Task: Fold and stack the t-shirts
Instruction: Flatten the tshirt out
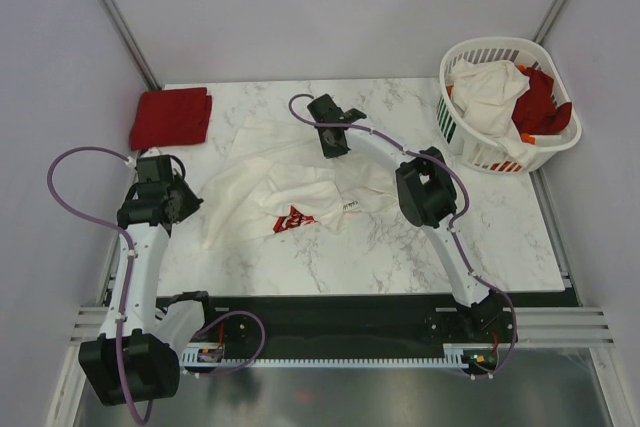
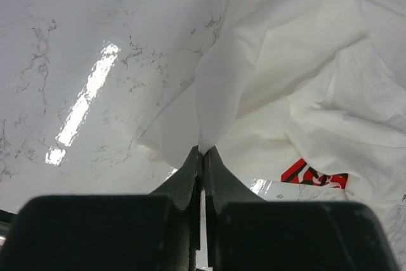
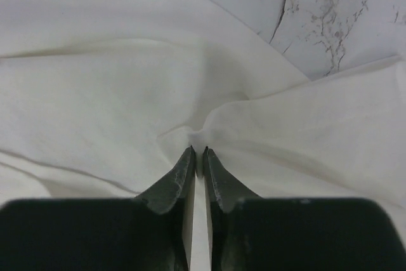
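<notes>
Top view, table centre: cream-white cloth t-shirt with red graphic (image 1: 290, 202) lies crumpled on white marble-patterned table (image 1: 400, 257). Left gripper (image 1: 188, 202) at its left edge, right gripper (image 1: 330, 142) at its far edge. Folded red cloth t-shirt (image 1: 170, 117) at far-left corner. White slatted plastic basket (image 1: 465, 137) far right, holding heaped cream and red t-shirts (image 1: 495, 92).
Left wrist: fingers pressed together, pinching cream cloth fold.
Right wrist: jaws nearly together, cream cloth puckered between tips.
</notes>
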You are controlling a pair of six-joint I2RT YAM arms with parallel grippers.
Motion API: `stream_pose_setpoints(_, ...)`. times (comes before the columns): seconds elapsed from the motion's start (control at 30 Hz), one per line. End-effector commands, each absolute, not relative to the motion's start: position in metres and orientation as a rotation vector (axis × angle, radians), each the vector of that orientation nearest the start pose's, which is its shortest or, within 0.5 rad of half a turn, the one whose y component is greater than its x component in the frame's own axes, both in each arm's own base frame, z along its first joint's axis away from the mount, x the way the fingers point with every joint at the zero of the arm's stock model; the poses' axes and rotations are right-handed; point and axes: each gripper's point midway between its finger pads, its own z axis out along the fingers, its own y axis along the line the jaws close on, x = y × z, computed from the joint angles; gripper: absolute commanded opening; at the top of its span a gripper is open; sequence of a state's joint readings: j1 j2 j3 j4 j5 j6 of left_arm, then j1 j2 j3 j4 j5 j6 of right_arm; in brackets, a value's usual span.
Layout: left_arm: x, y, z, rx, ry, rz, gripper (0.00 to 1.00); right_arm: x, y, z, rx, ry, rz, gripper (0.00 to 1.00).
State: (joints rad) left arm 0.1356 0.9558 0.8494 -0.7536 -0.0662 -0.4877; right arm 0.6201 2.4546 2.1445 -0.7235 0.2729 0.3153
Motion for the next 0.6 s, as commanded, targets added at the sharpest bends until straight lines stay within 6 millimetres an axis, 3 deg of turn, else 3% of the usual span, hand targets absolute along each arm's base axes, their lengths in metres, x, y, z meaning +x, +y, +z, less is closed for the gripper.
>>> stream_pose_setpoints(0.0, 0.257, 0.026, 0.152, -0.722, 2.297, -0.087, 0.02, 0.482, 0.298, 0.042, -0.292, 2.502, -0.042, 0.10)
stream_pose_setpoints(0.03, 0.258, 0.026, 0.152, -0.720, 2.297, -0.088, 0.02, 0.485, 0.296, 0.053, -0.285, 2.478, -0.050, 0.00)
stream_pose_setpoints(0.1, 0.257, 0.027, 0.151, -0.723, 2.298, -0.085, 0.02, 0.488, 0.293, 0.069, -0.288, 2.447, -0.064, 0.00)
stream_pose_setpoints(0.2, 0.257, 0.027, 0.151, -0.722, 2.298, -0.082, 0.02, 0.490, 0.279, 0.114, -0.250, 2.371, -0.120, 0.00)
stream_pose_setpoints(0.23, 0.257, 0.027, 0.151, -0.725, 2.297, -0.080, 0.02, 0.490, 0.272, 0.145, -0.226, 2.320, -0.127, 0.00)
stream_pose_setpoints(0.3, 0.257, 0.027, 0.152, -0.723, 2.297, -0.078, 0.02, 0.487, 0.254, 0.173, -0.184, 2.264, -0.192, 0.00)
stream_pose_setpoints(0.33, 0.257, 0.028, 0.152, -0.724, 2.293, -0.075, 0.02, 0.482, 0.245, 0.206, -0.150, 2.211, -0.183, 0.00)
stream_pose_setpoints(0.37, 0.256, 0.028, 0.152, -0.726, 2.292, -0.073, 0.02, 0.479, 0.234, 0.215, -0.125, 2.192, -0.218, 0.00)
stream_pose_setpoints(0.4, 0.257, 0.030, 0.153, -0.729, 2.288, -0.064, 0.02, 0.472, 0.225, 0.244, -0.101, 2.150, -0.200, 0.00)
stream_pose_setpoints(0.47, 0.256, 0.030, 0.155, -0.730, 2.278, -0.061, 0.02, 0.465, 0.203, 0.254, -0.063, 2.138, -0.229, 0.00)
stream_pose_setpoints(0.5, 0.256, 0.032, 0.157, -0.733, 2.267, -0.054, 0.02, 0.459, 0.189, 0.274, -0.019, 2.105, -0.227, 0.00)
stream_pose_setpoints(0.53, 0.255, 0.032, 0.157, -0.733, 2.263, -0.053, 0.02, 0.458, 0.179, 0.275, 0.015, 2.103, -0.232, 0.00)
stream_pose_setpoints(0.57, 0.255, 0.033, 0.159, -0.737, 2.256, -0.050, 0.02, 0.458, 0.155, 0.268, 0.063, 2.123, -0.265, 0.00)
